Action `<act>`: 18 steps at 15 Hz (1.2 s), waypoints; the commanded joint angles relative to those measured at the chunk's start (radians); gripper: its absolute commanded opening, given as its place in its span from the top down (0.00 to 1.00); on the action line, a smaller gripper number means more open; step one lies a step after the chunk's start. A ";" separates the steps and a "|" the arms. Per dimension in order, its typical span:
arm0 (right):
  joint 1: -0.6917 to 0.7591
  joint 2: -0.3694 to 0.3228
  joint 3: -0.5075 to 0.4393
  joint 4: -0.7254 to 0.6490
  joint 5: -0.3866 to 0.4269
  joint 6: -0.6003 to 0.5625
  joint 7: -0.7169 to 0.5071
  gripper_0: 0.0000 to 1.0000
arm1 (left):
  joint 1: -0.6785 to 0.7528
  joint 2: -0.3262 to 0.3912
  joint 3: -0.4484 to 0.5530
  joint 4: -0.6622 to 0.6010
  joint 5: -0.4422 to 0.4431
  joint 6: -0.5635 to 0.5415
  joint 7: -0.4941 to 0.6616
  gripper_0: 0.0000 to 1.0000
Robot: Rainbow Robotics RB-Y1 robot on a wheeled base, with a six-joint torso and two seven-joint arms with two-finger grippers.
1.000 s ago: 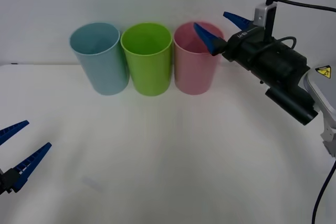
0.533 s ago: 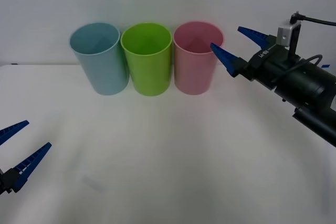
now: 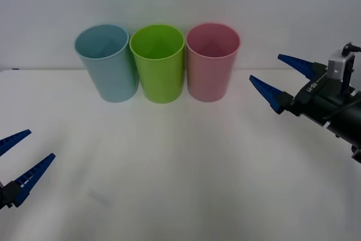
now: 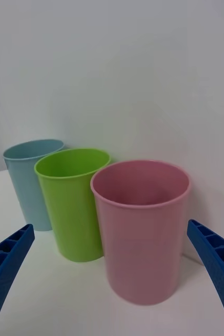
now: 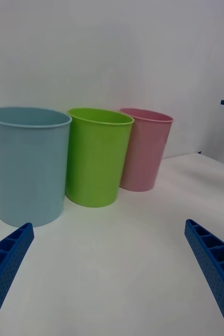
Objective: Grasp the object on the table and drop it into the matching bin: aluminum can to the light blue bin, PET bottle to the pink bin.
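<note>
Front view: the right gripper (image 3: pixel 279 80) hangs at 3 o'clock, fingers spread and empty, right of the pink bin (image 3: pixel 211 62). The left gripper (image 3: pixel 20 159) waits at 8 o'clock, also spread. No bottle lies on the table (image 3: pixel 180 162); judging by that, the drop is likely done.

Right wrist view: the pink bin (image 4: pixel 143 231) is nearest; only the upper part of its inside shows, so the bottle's place and axis cannot be told.

Left wrist view: the light blue bin (image 5: pixel 25 163) stands at 9 o'clock.

You are looking at two grippers wearing blue, ribbed, pointed fingers; the right gripper (image 3: pixel 280 77) is empty, and its arm has a black cylindrical body with white lettering, a small silver-grey block and a thin black cable.
</note>
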 commanded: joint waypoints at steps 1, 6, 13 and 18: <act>0.072 0.001 -0.049 -0.004 -0.020 -0.060 0.018 0.00 | 0.000 0.000 0.000 0.000 0.000 0.000 0.000 0.00; 0.198 0.001 -0.114 -0.004 -0.063 -0.098 0.064 0.00 | 0.000 0.000 0.000 0.000 0.000 0.000 0.000 0.00; 0.358 0.025 -0.189 -0.004 -0.121 -0.152 0.143 0.00 | 0.000 0.000 0.000 0.000 0.000 0.000 0.000 0.00; 0.448 0.102 -0.252 -0.002 -0.124 -0.207 0.253 0.00 | 0.000 0.000 0.000 0.000 0.000 0.000 0.000 0.00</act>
